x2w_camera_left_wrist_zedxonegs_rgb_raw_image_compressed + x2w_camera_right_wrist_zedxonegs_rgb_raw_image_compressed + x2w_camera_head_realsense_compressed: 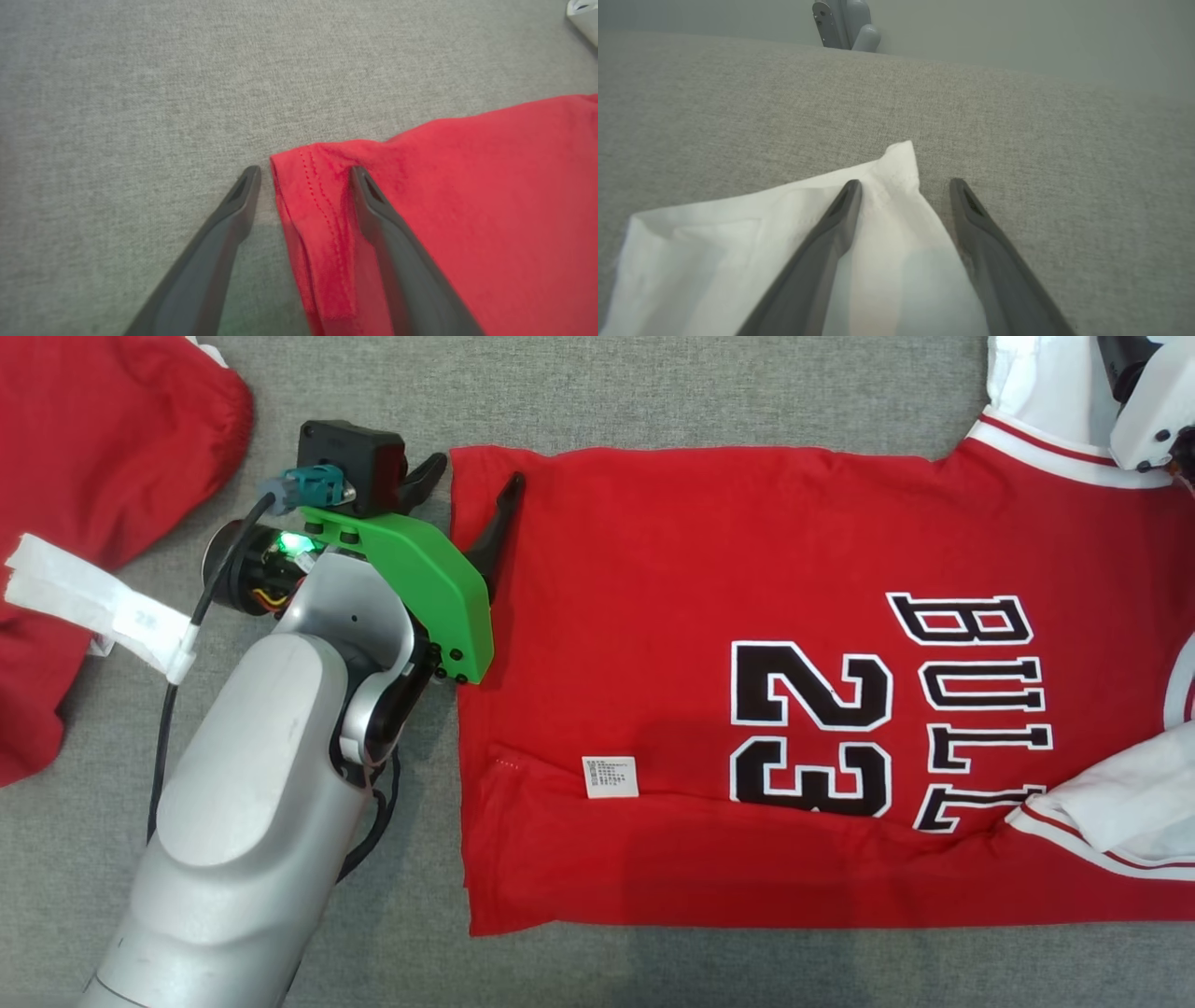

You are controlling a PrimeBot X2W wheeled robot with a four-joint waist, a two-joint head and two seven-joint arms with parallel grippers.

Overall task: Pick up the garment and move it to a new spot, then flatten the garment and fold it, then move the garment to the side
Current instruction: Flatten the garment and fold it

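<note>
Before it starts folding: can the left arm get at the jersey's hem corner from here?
Likely yes: the left arm's open fingers straddle the hem corner of the jersey, nothing in between.

Our left arm (pixel 252 821) is smooth silver-grey, w/ a bright green bracket (pixel 429 588) fixed by black screws (pixel 455 656), black cam box (pixel 350 462) on top, teal plug (pixel 313 485), lit green LED (pixel 297 541), and a black cable (pixel 163 737) w/ white tape (pixel 185 649) round it. The fingers (pixel 397 261): long, dark grey, tapered w/ slotted tips.

At the right of the head view, the red jersey (pixel 672 616) bears "23" (pixel 810 728) and "BULL" (pixel 980 709) — both sideways; the small white tag (pixel 611 777) has print too small to read.
</note>
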